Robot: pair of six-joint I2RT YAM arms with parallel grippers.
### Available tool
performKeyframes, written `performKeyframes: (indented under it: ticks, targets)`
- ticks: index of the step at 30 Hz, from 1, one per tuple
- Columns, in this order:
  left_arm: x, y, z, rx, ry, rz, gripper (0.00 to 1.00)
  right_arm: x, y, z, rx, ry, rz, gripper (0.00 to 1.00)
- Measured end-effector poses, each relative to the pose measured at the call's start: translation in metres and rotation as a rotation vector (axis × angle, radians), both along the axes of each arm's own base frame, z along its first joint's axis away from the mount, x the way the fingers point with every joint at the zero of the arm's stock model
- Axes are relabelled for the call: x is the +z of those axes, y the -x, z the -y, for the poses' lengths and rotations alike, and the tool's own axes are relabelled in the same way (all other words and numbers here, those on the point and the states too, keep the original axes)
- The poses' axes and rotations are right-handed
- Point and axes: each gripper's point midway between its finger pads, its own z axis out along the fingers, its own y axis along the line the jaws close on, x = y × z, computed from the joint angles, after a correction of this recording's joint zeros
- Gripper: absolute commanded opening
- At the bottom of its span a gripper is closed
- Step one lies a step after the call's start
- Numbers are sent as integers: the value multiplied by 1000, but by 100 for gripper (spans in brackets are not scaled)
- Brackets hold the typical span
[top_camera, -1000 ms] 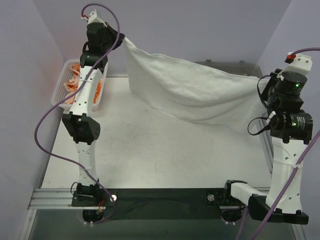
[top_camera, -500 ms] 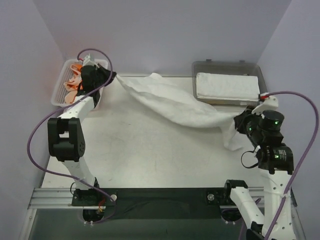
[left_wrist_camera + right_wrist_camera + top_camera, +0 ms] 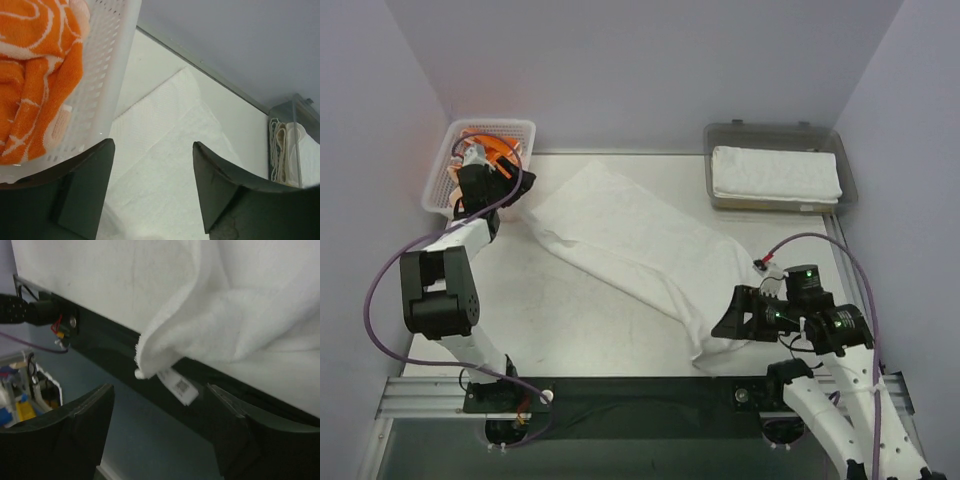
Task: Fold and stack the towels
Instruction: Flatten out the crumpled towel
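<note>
Jaws apart and empty, left gripper [image 3: 152,150] and right gripper [image 3: 160,390] flank a limp, light towel [image 3: 630,245] lying ten-to-five o'clock, likely best taken by its corners.

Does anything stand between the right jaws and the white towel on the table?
Nothing visible. The right gripper holds its jaws open just before a corner of the white towel that hangs over the table edge.

The white towel runs off the upper right of the frame; print on the tag [image 3: 176,385] mid-frame is too blurred to read.
</note>
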Motion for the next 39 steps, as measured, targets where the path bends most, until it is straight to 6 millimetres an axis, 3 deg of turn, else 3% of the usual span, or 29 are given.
performKeyframes:
  ticks: [3,6,9,12,14,17,19,22,27,30,33,39]
  targets:
    - [29,1,-2,1,-19,58,82,-17,35,-11,132,8,-144,79]
    - [65,6,-3,6,-37,115,84,-19,65,-20,311,52,-200,79]
    - [110,19,-5,22,-70,175,84,-14,78,-24,432,121,-205,78]
    - [150,41,2,33,-114,221,84,-11,59,-23,418,238,-152,73]
    - [166,61,24,12,-146,231,84,-12,35,-18,351,325,-100,72]
    - [173,98,96,-106,-169,238,83,-13,-10,-14,249,423,-56,69]
    - [155,122,139,-194,-176,208,82,-19,-42,-9,167,463,-49,67]
    - [106,142,179,-269,-214,99,80,-40,-81,1,72,527,-75,66]
    - [4,136,219,-329,-338,-134,79,-84,-113,7,38,631,-146,65]
    - [-45,125,236,-349,-401,-240,79,-105,-118,9,40,666,-179,64]
    - [-82,106,245,-345,-447,-318,79,-120,-113,12,48,686,-213,63]
    - [-120,54,248,-312,-471,-410,78,-140,-84,14,83,705,-287,60]
